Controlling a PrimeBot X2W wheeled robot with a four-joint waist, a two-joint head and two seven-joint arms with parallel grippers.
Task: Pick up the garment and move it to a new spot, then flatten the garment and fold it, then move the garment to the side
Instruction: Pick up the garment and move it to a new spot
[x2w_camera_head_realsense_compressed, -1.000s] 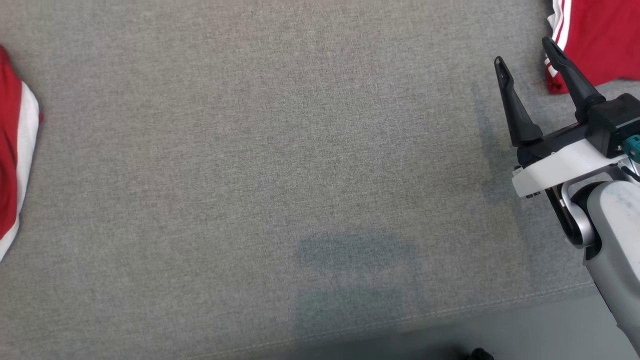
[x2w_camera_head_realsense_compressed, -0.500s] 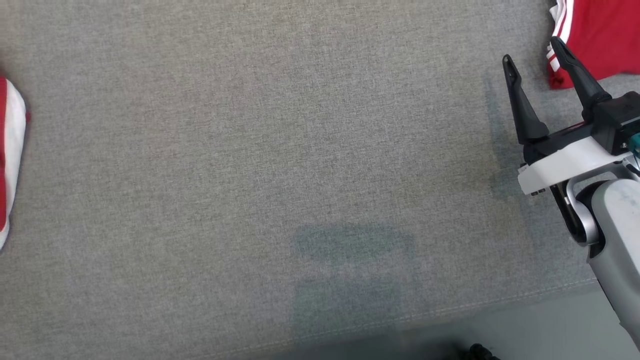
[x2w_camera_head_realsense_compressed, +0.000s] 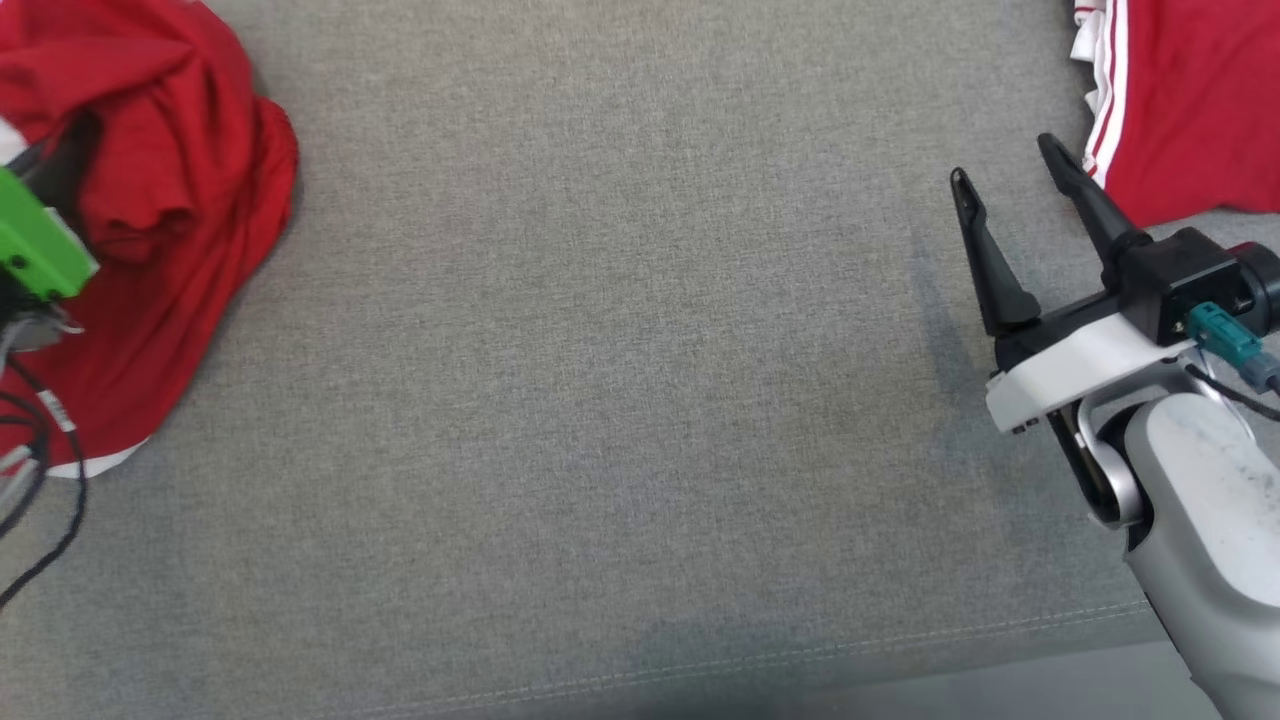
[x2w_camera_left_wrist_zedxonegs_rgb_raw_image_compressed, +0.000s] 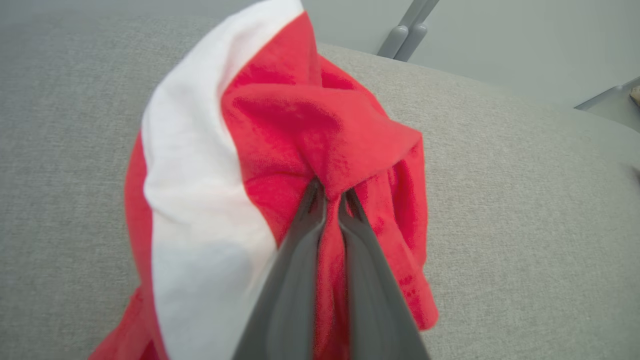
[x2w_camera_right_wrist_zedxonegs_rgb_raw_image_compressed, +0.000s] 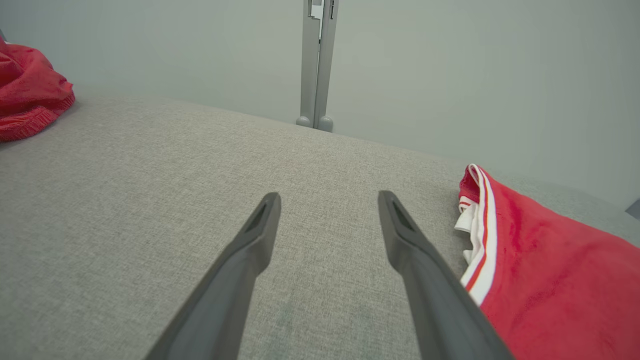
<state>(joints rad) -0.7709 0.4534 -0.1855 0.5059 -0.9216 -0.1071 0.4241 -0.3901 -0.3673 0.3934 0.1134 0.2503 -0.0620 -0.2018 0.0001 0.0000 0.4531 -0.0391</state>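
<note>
The garment (x2w_camera_head_realsense_compressed: 190, 150) is a red shirt with a white band, bunched at the far left of the grey cushion. In the left wrist view my left gripper (x2w_camera_left_wrist_zedxonegs_rgb_raw_image_compressed: 331, 192) is shut on a raised red fold of the garment (x2w_camera_left_wrist_zedxonegs_rgb_raw_image_compressed: 300, 130), which drapes down around both fingers. In the head view its fingers partly show against the cloth and its green wrist part (x2w_camera_head_realsense_compressed: 30, 245) shows. My right gripper (x2w_camera_head_realsense_compressed: 1004, 162) hovers open over bare cushion at the right, nothing between its fingers (x2w_camera_right_wrist_zedxonegs_rgb_raw_image_compressed: 328, 197).
A second red cloth with white stripes (x2w_camera_head_realsense_compressed: 1190, 100) lies at the back right, just right of my right gripper (x2w_camera_right_wrist_zedxonegs_rgb_raw_image_compressed: 550, 270). The grey cushion (x2w_camera_head_realsense_compressed: 600, 400) has its front seam (x2w_camera_head_realsense_compressed: 800, 660) near me. Black cables (x2w_camera_head_realsense_compressed: 30, 500) hang at the left. A metal post (x2w_camera_right_wrist_zedxonegs_rgb_raw_image_compressed: 315, 60) stands behind.
My left gripper has shut on the garment, now bunched and reaching further into the head view at the left. The whole picture has shifted, so the camera moved. My right gripper stays open.
</note>
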